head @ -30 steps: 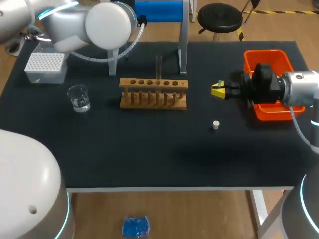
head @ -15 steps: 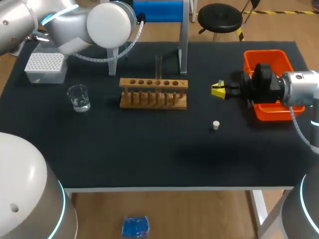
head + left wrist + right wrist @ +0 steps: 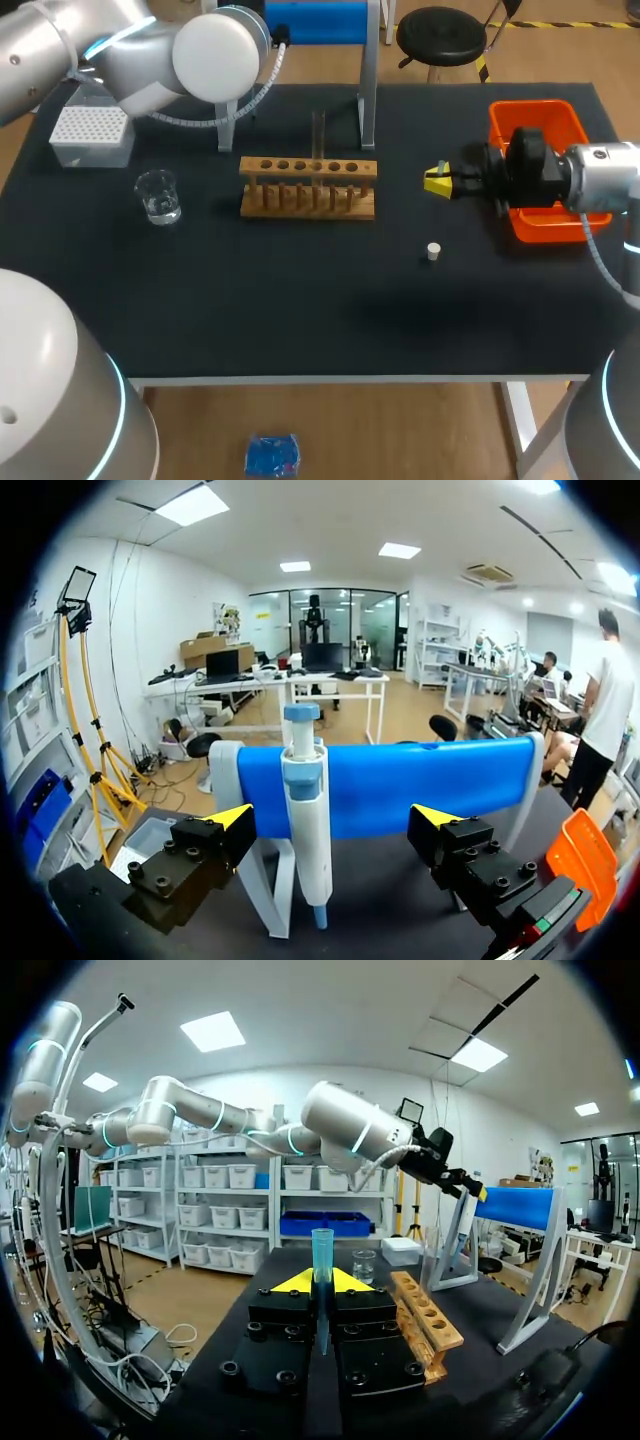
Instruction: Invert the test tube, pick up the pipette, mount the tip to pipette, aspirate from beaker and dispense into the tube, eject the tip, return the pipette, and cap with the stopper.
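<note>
Right tool [image 3: 437, 181] grips the test tube [image 3: 322, 1250] right of the wooden rack [image 3: 308, 187]; left tool [image 3: 333, 820] stands open at the pipette [image 3: 305, 810].
The right tool's fingers are closed on the upright test tube, well clear of the rack's right end, and the orange bin [image 3: 545, 122] lies behind the tool by the worktop's [image 3: 300, 310] right edge. Beyond the rack, at the far edge, the pipette hangs on the blue stand [image 3: 420, 780] between the left tool's spread fingers, which do not touch it. The beaker [image 3: 157, 195] stands left of the rack, apart from it. The tip box [image 3: 92, 135] sits further left and back, near the left edge. The stopper [image 3: 433, 251] lies alone in front of and to the right of the rack, on the broad bare strip running from the rack to the near edge.
</note>
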Motion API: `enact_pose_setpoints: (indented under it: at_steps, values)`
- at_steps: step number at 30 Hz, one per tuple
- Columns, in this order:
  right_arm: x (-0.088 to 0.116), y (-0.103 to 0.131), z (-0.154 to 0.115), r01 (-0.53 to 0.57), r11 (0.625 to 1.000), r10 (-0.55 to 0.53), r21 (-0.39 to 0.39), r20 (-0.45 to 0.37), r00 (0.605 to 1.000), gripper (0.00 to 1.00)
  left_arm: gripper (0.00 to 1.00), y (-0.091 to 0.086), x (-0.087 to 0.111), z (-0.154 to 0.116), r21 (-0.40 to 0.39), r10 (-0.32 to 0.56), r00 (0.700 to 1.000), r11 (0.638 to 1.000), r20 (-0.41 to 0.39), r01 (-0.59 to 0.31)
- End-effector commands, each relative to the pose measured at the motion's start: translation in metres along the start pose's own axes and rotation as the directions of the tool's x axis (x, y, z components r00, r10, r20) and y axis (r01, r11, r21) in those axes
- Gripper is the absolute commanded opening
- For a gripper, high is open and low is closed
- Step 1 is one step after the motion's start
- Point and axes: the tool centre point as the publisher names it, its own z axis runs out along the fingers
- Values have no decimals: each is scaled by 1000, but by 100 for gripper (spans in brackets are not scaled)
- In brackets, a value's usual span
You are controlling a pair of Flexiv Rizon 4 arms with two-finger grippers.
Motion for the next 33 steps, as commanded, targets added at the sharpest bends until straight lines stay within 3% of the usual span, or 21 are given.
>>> enact_pose_setpoints:
  at_steps: [1,33]
  values:
    - [1,0,1,1,1000,-1,1,3,1000,0,100,-2,1,6,-1,1,1000,1000,-6,-1]
    - [1,0,1,1,1000,-1,1,3,1000,0,100,-4,-7,24,19,-3,1000,1000,2,3]
